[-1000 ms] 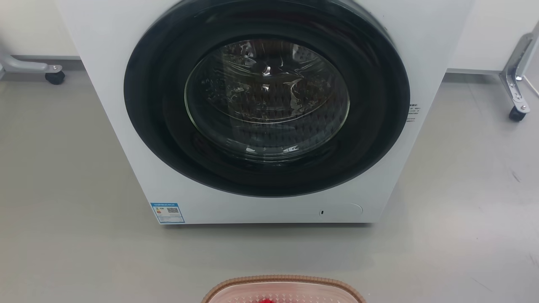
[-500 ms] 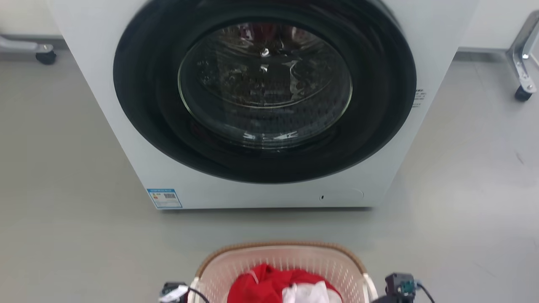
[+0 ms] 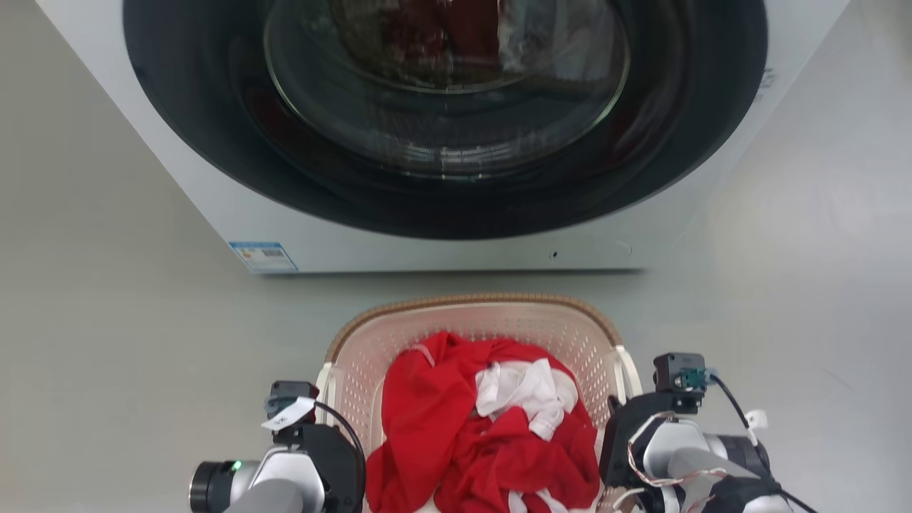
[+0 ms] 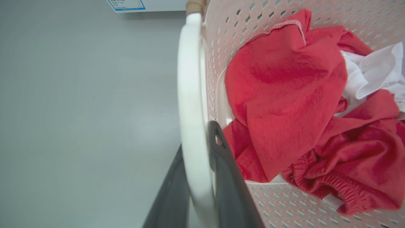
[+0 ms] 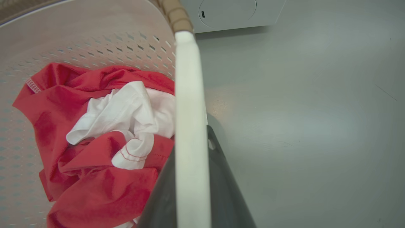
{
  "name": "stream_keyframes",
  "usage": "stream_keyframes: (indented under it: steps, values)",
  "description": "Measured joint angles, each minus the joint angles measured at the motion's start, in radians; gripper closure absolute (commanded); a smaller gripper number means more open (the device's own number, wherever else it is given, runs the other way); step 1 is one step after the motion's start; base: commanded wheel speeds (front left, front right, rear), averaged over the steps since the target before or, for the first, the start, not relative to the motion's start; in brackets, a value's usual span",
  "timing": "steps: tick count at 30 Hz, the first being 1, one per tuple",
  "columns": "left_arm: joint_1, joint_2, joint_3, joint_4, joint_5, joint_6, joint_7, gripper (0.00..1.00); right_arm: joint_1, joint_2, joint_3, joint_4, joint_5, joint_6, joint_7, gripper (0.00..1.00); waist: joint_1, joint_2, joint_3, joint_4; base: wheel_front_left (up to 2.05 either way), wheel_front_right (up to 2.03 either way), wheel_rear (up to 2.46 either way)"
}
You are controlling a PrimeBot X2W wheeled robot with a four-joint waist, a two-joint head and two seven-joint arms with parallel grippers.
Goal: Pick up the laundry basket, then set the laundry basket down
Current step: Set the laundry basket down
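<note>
- The laundry basket (image 3: 578, 333) is a rounded-rectangular tub of cream-pink plastic. Its walls are pierced with rows of small slots, and a brown ribbed, woven-look rim runs round the top.
- A white loop handle stands at each short side. I see the left handle (image 4: 190, 95) in my left wrist view and the right handle (image 5: 186, 95) in my right wrist view, each meeting the brown rim at its far end.
- The basket sits low and central in my head view, between my two arms. It is just in front of the washing machine (image 3: 214, 206), with a strip of grey floor (image 3: 107, 356) between them. I cannot tell whether its base is resting on the floor.
- My left gripper (image 4: 197, 136) is clamped on the left handle, one dark finger on either side of the white loop.
- My right gripper (image 5: 191, 139) is closed on the right handle in the same way, and the white bar hides much of the inner finger.
- Inside the basket is a crumpled red garment (image 3: 442, 427) that covers most of the bottom and climbs the left wall.
- A smaller white garment (image 3: 527, 388) is bunched on top of it, toward the right side.
- The washer's round dark door (image 3: 442, 206) is closed. Red and pale shapes show in its glass, and I cannot tell whether they are contents or reflections.
</note>
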State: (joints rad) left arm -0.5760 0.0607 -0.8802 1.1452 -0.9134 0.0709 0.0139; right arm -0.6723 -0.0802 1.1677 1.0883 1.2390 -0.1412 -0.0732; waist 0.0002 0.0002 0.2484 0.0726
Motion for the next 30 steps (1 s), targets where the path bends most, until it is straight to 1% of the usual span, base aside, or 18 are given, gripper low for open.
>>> stream_keyframes:
  steps: [17,18,30]
  values:
    - [-0.163,-0.005,0.010,0.004,0.012,0.001,-0.035,1.00,-0.171,0.000,-0.010,0.050,-0.017,0.000,-0.034,1.00,-0.0001,0.0000,0.250,0.007,0.00,0.00,0.00]
    - [-0.185,-0.005,0.013,0.004,0.017,0.002,-0.042,1.00,-0.195,0.000,-0.013,0.053,-0.018,0.000,-0.035,1.00,-0.0001,0.0001,0.280,0.008,0.00,0.00,0.00]
    - [-0.324,-0.006,0.028,0.004,0.036,0.006,-0.077,1.00,-0.349,0.000,-0.028,0.095,-0.037,0.002,-0.069,1.00,-0.0001,0.0001,0.460,0.012,0.00,0.00,0.00]
